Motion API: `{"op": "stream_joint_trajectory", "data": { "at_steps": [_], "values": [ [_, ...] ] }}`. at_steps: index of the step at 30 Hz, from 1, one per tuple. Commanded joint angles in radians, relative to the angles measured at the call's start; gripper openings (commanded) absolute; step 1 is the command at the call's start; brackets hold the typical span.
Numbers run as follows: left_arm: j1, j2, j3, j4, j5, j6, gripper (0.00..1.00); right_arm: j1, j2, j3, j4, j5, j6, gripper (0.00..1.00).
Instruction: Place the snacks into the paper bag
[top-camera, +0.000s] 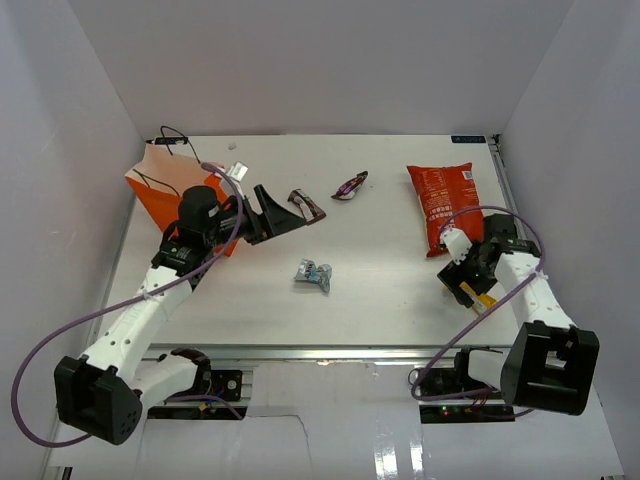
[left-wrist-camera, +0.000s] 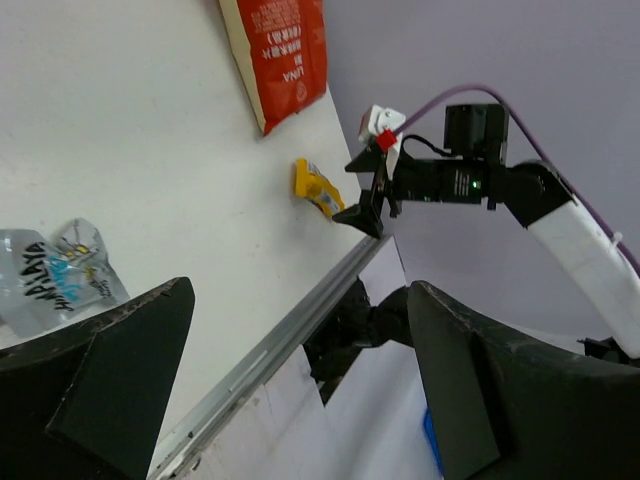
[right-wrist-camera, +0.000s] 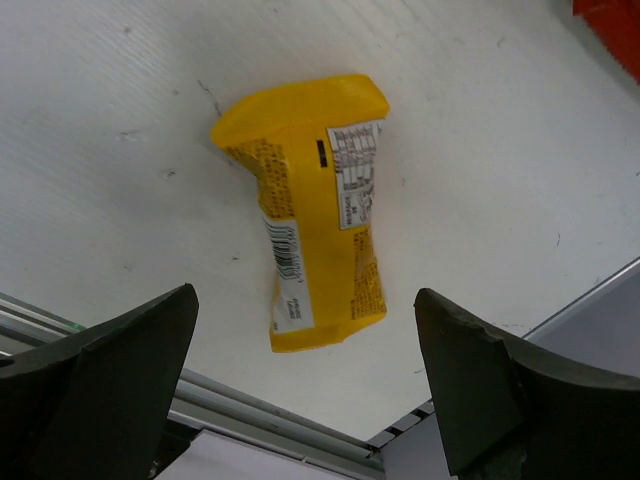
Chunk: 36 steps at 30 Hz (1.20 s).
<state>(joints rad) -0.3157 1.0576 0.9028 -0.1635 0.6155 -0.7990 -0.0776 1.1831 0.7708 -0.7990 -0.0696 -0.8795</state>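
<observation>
Most of the work is ahead: five snacks lie out on the white table (top-camera: 380, 300), and the boxy bright orange paper carrier bag (top-camera: 150, 185) stands behind the left pincer (top-camera: 283, 212), on its wrist side. That pincer is spread wide and holds nothing. One dark purple-brown wrapper (top-camera: 307, 205) lies just off its tips, a second dark wrapper (top-camera: 350, 186) sits farther ahead, and the crumpled silver-blue wrapper (top-camera: 313, 275) is off to its side. No pink wrappers show anywhere; they may already be inside the bag, but its depth is hidden from view, so I cannot tell. The right pincer (right-wrist-camera: 305, 295) is also released and empty, hovering over the small yellow foil wrapper (right-wrist-camera: 310, 220), which lies flat on the table between its two fingers (right-wrist-camera: 110, 370) and touches neither. The wrapper's long axis runs away from the wrist, across the line on which the fingers would close, leaning a little. Its broad folded end points ahead and its barcode end points back toward the wrist. The large red-orange crisp packet with white print (top-camera: 440, 205) lies beyond this pincer's tips, with its length running roughly the same way.
</observation>
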Motion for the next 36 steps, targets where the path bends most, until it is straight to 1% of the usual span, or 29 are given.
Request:
{"op": "stream_joint_trajectory", "data": {
  "at_steps": [1,3,6,9,12,13,15,16,18,19,20,21,24,25,28,30,32,35,36],
  "values": [
    [-0.086,0.007,-0.054,0.143,-0.072,-0.074,0.98,-0.105,0.03,-0.01,0.0,-0.076,-0.189,0.95],
    [-0.128,0.036,-0.07,0.188,-0.089,-0.088,0.98,-0.143,0.042,-0.028,0.042,-0.096,-0.237,0.95],
    [-0.167,0.079,-0.081,0.212,-0.108,-0.091,0.98,-0.151,0.078,-0.096,0.136,-0.102,-0.249,0.96],
    [-0.2,0.105,-0.081,0.225,-0.121,-0.095,0.98,-0.154,0.117,-0.11,0.173,-0.137,-0.245,0.99],
    [-0.227,0.122,-0.093,0.249,-0.143,-0.117,0.98,-0.159,0.156,-0.117,0.201,-0.153,-0.239,0.9],
    [-0.241,0.13,-0.103,0.257,-0.148,-0.123,0.98,-0.165,0.162,-0.119,0.202,-0.154,-0.239,0.84],
    [-0.255,0.137,-0.11,0.275,-0.166,-0.147,0.98,-0.172,0.17,-0.119,0.201,-0.17,-0.242,0.78],
    [-0.261,0.143,-0.113,0.278,-0.174,-0.158,0.98,-0.177,0.167,-0.12,0.199,-0.179,-0.245,0.73],
    [-0.275,0.163,-0.116,0.282,-0.198,-0.186,0.98,-0.185,0.144,-0.13,0.199,-0.205,-0.265,0.69],
    [-0.279,0.171,-0.116,0.286,-0.201,-0.209,0.98,-0.186,0.135,-0.133,0.199,-0.216,-0.274,0.63],
    [-0.29,0.189,-0.114,0.291,-0.207,-0.222,0.98,-0.186,0.115,-0.137,0.196,-0.226,-0.286,0.61],
    [-0.296,0.202,-0.11,0.292,-0.221,-0.235,0.98,-0.188,0.104,-0.139,0.193,-0.257,-0.291,0.56],
    [-0.325,0.268,-0.078,0.3,-0.227,-0.275,0.98,-0.186,0.082,-0.127,0.17,-0.327,-0.311,0.47],
    [-0.344,0.286,-0.067,0.302,-0.226,-0.282,0.98,-0.186,0.081,-0.12,0.164,-0.344,-0.311,0.42],
    [-0.384,0.367,-0.01,0.308,-0.22,-0.304,0.98,-0.186,0.076,-0.091,0.139,-0.409,-0.303,0.35],
    [-0.404,0.431,0.036,0.309,-0.223,-0.319,0.98,-0.186,0.069,-0.058,0.11,-0.464,-0.294,0.33],
    [-0.434,0.476,0.067,0.312,-0.226,-0.335,0.98,-0.185,0.066,-0.027,0.075,-0.534,-0.283,0.33],
    [-0.464,0.576,0.143,0.312,-0.218,-0.357,0.98,-0.166,0.075,0.041,0.044,-0.607,-0.224,0.31],
    [-0.473,0.634,0.192,0.312,-0.205,-0.358,0.98,-0.151,0.078,0.068,0.041,-0.636,-0.184,0.31]
  ]
}}
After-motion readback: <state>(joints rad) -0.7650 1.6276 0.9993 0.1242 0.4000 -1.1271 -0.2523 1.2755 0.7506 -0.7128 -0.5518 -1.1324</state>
